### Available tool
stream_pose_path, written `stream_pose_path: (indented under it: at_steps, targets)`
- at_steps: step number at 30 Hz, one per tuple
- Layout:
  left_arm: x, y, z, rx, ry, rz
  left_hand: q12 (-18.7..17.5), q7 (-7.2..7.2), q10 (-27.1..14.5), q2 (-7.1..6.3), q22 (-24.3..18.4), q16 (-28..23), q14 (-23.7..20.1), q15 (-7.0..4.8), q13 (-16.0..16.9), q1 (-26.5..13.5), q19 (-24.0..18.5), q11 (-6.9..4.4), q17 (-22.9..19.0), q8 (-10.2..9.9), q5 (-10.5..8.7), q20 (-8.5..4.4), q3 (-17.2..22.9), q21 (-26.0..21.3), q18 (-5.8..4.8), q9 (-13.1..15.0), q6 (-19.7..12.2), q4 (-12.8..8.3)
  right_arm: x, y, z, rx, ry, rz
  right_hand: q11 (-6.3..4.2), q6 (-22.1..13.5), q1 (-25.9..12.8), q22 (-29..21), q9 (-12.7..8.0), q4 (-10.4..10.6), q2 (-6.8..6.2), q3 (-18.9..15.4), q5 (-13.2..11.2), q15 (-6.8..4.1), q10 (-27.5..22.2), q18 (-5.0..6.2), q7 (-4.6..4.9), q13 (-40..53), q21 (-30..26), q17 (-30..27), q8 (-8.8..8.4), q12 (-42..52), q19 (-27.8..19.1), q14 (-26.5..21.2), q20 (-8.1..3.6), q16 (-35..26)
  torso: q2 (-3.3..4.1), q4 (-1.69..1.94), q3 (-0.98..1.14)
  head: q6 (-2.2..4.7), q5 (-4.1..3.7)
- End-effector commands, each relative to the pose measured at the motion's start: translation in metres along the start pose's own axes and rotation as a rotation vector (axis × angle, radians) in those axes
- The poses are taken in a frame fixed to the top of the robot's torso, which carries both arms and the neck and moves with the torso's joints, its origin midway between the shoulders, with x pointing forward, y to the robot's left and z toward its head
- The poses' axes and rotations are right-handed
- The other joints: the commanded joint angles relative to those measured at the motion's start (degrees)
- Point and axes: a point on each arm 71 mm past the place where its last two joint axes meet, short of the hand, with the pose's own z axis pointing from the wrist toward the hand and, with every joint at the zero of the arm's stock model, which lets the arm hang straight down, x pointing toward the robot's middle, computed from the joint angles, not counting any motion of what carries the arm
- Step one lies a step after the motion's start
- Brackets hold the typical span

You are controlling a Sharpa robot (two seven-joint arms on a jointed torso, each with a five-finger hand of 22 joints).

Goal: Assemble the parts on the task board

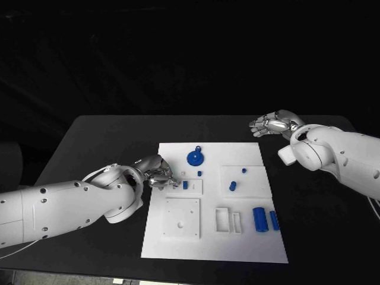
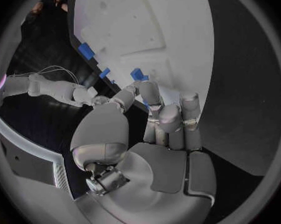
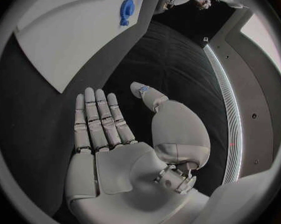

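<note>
Our left hand point(image 1: 154, 172) pinches a small blue part point(image 2: 139, 74) at the task board point(image 1: 241, 249)'s left edge. Right hand point(image 1: 274, 125) flat open, empty. We'd seat it slowly, square to its slot.

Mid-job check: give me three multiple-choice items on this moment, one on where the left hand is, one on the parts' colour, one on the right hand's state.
1. Where is the left hand?
A. at the task board's left edge
B. off the table's far right corner
C. over the board's near right corner

2. What colour is the round disc part?
A. red
B. blue
C. green

3. What state is the right hand in?
A. gripping the disc
B. pressing on the board
C. open, holding nothing

Key: 1 A, the head view shows its fingers at the board's left edge; 2 B, the disc is blue; 3 C, the right wrist view shows its fingers straight and its palm bare.
</note>
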Motion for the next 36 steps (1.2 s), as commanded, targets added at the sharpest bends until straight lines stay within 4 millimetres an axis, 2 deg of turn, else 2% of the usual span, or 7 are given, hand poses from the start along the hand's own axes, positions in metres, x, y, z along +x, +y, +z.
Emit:
stream_pose_path:
  at_steps: [1, 9, 23, 26, 28, 36]
  targets:
    - [-0.0023, -0.0045, -0.0001, 0.045, -0.045, 0.026, 0.36, -1.25, 0.0, 1.97, 0.96, 0.31, 0.18, -0.56, 0.09, 1.46, 0.5, -0.3, 0.08, 0.32, 0.46, -6.14, 0.1, 0.37, -0.21, 0.09, 2.25, -0.02, 0.0003, 0.0005, -0.0002, -0.009, 0.007, 0.001, 0.35, -0.44, -0.43, 0.09, -0.05, -0.13, 0.05, -0.2, 0.33, -0.14, 0.12, 1.19, 1.23, -0.05, -0.33, -0.06, 0.39, -0.28, -0.12, -0.43, 0.27, 0.21, 0.05, -0.05, -0.04, -0.11, -0.1]
    - [-0.0004, -0.0048, 0.0003, 0.037, -0.032, 0.052, 0.59, -1.3, 0.02, 1.92, 0.97, 0.51, 0.22, -0.61, 0.21, 1.42, 0.57, -0.35, 0.15, 0.39, 0.89, -6.16, 0.19, 0.48, -0.16, 0.13, 2.36, -0.08, 0.0004, 0.0005, -0.0003, -0.009, 0.008, 0.001, 0.35, -0.43, -0.44, 0.1, -0.06, -0.13, 0.03, -0.2, 0.33, -0.14, 0.13, 1.2, 1.23, -0.05, -0.34, -0.08, 0.41, -0.29, -0.12, -0.43, 0.27, 0.22, 0.05, -0.03, -0.01, -0.18, -0.11]
    - [0.0022, -0.0029, -0.0005, 0.021, -0.004, 0.09, 0.94, -1.37, 0.0, 2.04, 0.96, 0.78, 0.21, -0.66, 0.38, 1.17, 0.63, -0.41, 0.26, 0.51, 1.65, -6.16, 0.28, 0.62, -0.12, 0.19, 2.48, -0.09, 0.0003, 0.0004, -0.0003, -0.008, 0.009, 0.001, 0.35, -0.44, -0.45, 0.12, -0.08, -0.14, 0.02, -0.2, 0.34, -0.14, 0.13, 1.21, 1.22, -0.05, -0.36, -0.1, 0.43, -0.3, -0.12, -0.43, 0.28, 0.24, 0.09, -0.03, -0.08, -0.4, 0.01]
    - [0.003, -0.0016, -0.0005, 0.01, 0.01, 0.1, 1.09, -1.38, -0.05, 2.04, 0.96, 0.9, 0.2, -0.68, 0.46, 1.01, 0.62, -0.42, 0.3, 0.56, 2.3, -6.15, 0.3, 0.68, -0.1, 0.23, 2.52, -0.18, 0.0002, 0.0003, -0.0004, -0.008, 0.009, 0.001, 0.35, -0.44, -0.45, 0.13, -0.09, -0.14, 0.02, -0.2, 0.34, -0.14, 0.13, 1.21, 1.22, -0.05, -0.36, -0.11, 0.43, -0.3, -0.11, -0.43, 0.28, 0.25, 0.09, 0.01, -0.05, -0.45, 0.04]
    - [0.0034, -0.001, -0.0005, 0.005, 0.016, 0.105, 1.34, -1.42, -0.12, 1.99, 0.94, 1.06, 0.16, -0.7, 0.57, 0.74, 0.61, -0.45, 0.35, 0.66, 3.91, -6.13, 0.36, 0.77, -0.06, 0.29, 2.57, -0.34, 0.0004, 0.0005, -0.0004, -0.008, 0.01, 0.001, 0.35, -0.44, -0.45, 0.13, -0.09, -0.14, 0.02, -0.2, 0.34, -0.14, 0.13, 1.21, 1.22, -0.05, -0.36, -0.11, 0.43, -0.3, -0.12, -0.44, 0.28, 0.25, 0.06, 0.02, -0.07, -0.49, 0.04]
    - [0.0046, -0.0001, -0.0001, -0.005, 0.032, 0.124, 1.87, -1.49, -0.24, 1.94, 0.91, 1.4, 0.15, -0.74, 0.77, 0.38, 0.62, -0.5, 0.41, 0.89, 7.18, -6.1, 0.62, 1.01, 0.01, 0.41, 2.71, -0.79, 0.0002, 0.0003, -0.0004, -0.007, 0.009, 0.001, 0.35, -0.44, -0.45, 0.14, -0.1, -0.14, 0.02, -0.2, 0.34, -0.14, 0.14, 1.22, 1.22, -0.05, -0.37, -0.13, 0.45, -0.31, -0.11, -0.44, 0.29, 0.26, 0.07, -0.05, -0.06, -0.56, 0.11]
